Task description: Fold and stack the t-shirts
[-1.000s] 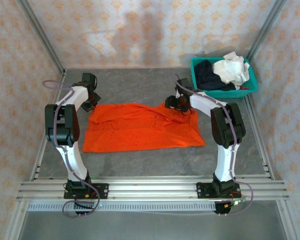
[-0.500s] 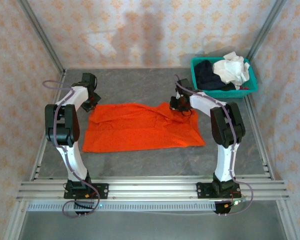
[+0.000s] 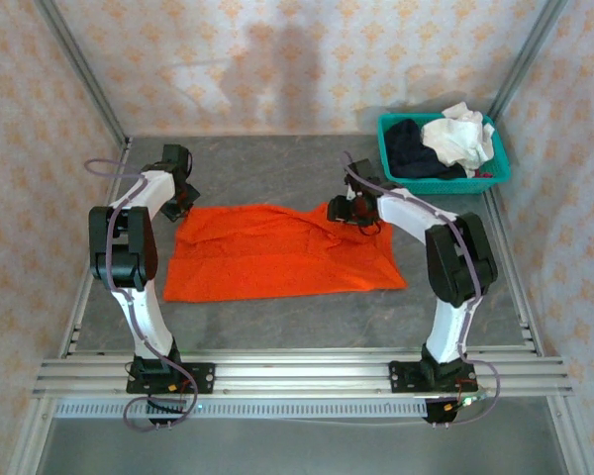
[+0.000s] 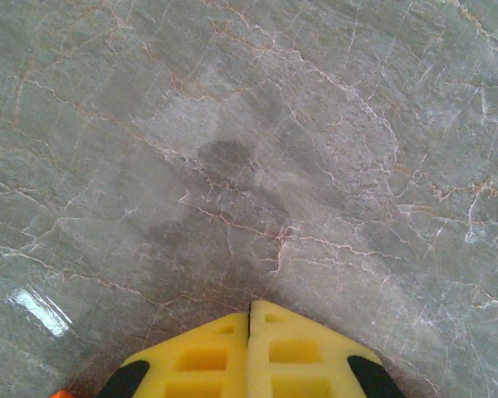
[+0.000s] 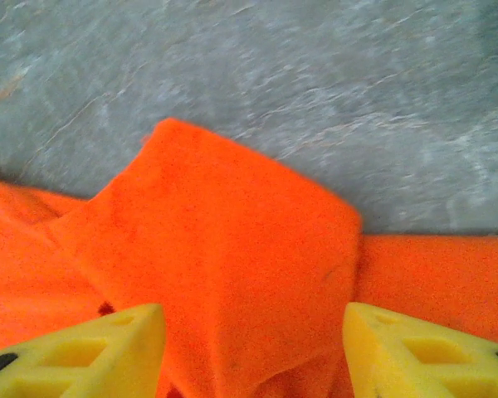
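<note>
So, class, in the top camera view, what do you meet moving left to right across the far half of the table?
left gripper → right gripper → dark navy t-shirt → white t-shirt, the last two lying in the teal basket.

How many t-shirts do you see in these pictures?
3. The orange t-shirt lies spread on the table; the navy t-shirt and the white t-shirt sit crumpled in the teal basket. More may be hidden beneath them.

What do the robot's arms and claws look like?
The left arm and right arm have white links with chunky black joints and thin lilac cables looping alongside. The left claw and right claw have yellow wedge-shaped fingers with rectangular hollows and black patches.
</note>
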